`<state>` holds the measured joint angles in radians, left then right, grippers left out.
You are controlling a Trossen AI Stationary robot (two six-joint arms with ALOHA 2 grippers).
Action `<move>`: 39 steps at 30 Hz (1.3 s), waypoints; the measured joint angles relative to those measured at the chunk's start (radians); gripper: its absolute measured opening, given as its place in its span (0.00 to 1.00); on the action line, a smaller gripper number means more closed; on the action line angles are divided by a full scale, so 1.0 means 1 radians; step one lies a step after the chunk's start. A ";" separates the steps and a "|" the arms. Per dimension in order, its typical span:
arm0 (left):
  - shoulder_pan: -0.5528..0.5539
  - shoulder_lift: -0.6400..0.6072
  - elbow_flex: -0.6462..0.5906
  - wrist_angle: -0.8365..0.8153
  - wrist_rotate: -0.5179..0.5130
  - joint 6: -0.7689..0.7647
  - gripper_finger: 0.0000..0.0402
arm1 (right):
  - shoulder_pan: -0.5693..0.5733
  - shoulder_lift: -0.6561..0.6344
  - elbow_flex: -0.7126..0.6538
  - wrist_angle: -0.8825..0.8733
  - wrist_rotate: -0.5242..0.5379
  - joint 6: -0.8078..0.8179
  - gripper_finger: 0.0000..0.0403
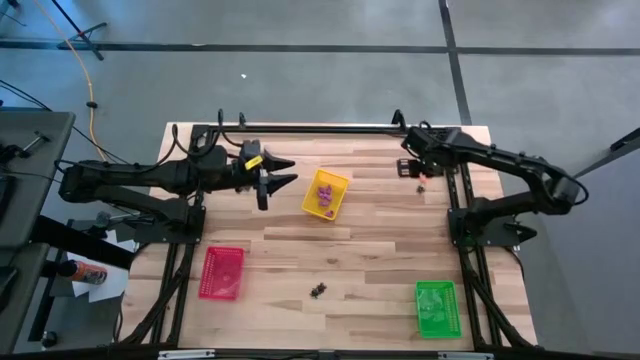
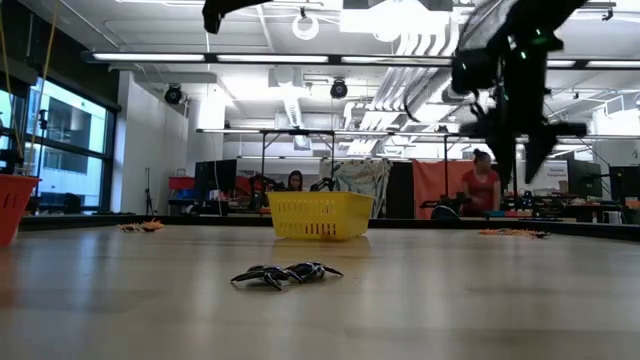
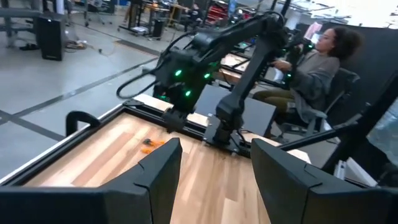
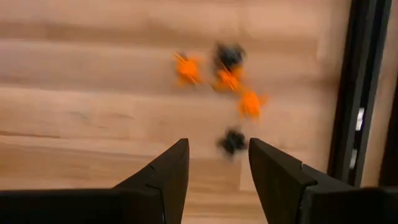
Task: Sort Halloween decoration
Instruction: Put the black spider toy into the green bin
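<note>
Black trinkets [image 2: 287, 273]: loose cluster near table's [image 1: 370, 250] front edge. Purple trinkets [image 1: 325, 193]: in yellow tray [image 1: 339, 183]. Orange trinkets [image 4: 227, 84]: far right corner, beneath right gripper [image 4: 217, 163], jaws apart, empty. Step: picking; next needs descent onto one piece. Left gripper [image 1: 283, 172]: parted, idle.

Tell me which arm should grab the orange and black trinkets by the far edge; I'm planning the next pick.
Probably the right. The right gripper hangs directly over the orange and black trinkets, jaws open. The left gripper sits left of the yellow tray, farther off.
</note>
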<state>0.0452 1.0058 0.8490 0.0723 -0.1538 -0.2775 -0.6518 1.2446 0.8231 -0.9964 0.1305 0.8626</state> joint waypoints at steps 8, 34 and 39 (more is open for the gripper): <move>0.000 0.000 0.000 -0.001 0.020 0.000 0.45 | -0.056 -0.004 -0.220 0.186 -0.106 0.093 0.40; 0.000 0.000 0.001 -0.041 0.014 0.010 0.45 | -0.107 -0.006 -0.342 0.375 -0.055 0.214 0.29; 0.000 0.000 0.001 -0.047 0.013 0.010 0.45 | -0.107 -0.004 -0.342 0.396 -0.043 0.210 0.13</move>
<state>0.0452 1.0058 0.8497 0.0257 -0.1406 -0.2672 -0.7589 1.2404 0.4808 -0.6002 0.0873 1.0729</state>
